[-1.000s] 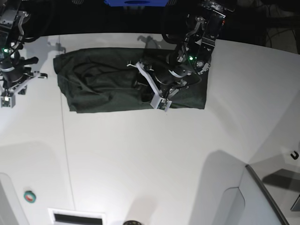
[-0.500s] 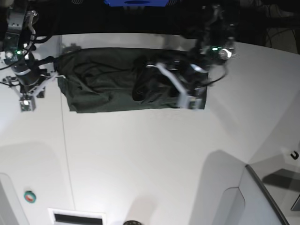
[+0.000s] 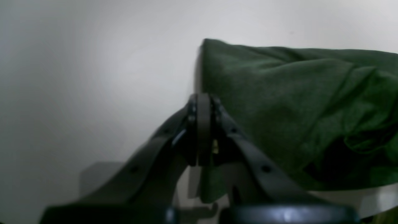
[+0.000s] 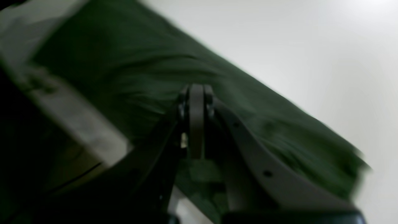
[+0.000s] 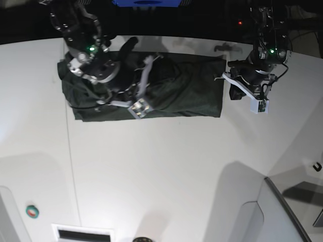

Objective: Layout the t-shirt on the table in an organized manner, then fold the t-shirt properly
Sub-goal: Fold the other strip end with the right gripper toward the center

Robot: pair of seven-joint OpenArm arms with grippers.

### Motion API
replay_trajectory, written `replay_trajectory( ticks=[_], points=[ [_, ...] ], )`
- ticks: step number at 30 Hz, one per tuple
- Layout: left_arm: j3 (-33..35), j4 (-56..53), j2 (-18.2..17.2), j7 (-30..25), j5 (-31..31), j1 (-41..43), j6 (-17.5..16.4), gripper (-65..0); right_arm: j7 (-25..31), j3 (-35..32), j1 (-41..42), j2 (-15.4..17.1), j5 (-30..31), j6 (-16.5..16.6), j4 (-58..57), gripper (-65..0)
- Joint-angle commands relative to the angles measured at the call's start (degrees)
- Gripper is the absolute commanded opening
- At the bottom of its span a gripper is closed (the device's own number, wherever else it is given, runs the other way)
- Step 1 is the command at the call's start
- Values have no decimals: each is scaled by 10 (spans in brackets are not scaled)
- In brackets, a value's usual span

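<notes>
The t-shirt (image 5: 151,93) lies as a long folded band across the far part of the white surface (image 5: 166,171), rumpled at its middle.

Left gripper (image 5: 247,91) sits just off the band's end, over bare surface; its fingers (image 3: 202,130) are pressed together with nothing between them. Right gripper (image 5: 133,101) is over the middle of the cloth; its fingers (image 4: 196,121) are likewise closed. That view is blurred, so whether a pinch of fabric is caught cannot be told.

Judgement: the next fold needs an end edge taken cleanly, through every layer, then lifted low and carried across evenly.

Fabric: thin, soft, dark green, matte, creasing readily. Surface: smooth, faintly glossy.
</notes>
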Motion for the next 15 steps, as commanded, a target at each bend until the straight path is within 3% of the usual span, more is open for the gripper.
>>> replay_trajectory(
  ticks=[1,6,10,15],
  points=[
    [-7,8,-5,-12,-4,2,-1,-650,1,-8,20,-5,-3,-3,-11,-650],
    [-42,5,-34,-12,-4,32,-2,-650,-13,13,69,-54,-3,-3,-131,-650],
    [-82,1,-70,-12,-4,56,-2,-650,-13,57,79,-53,-3,-3,-176,-650],
    [-123,-29,-96,-36,-4,72,-3,-650,-17,106,59,-25,-3,-3,-164,-650]
  ],
)
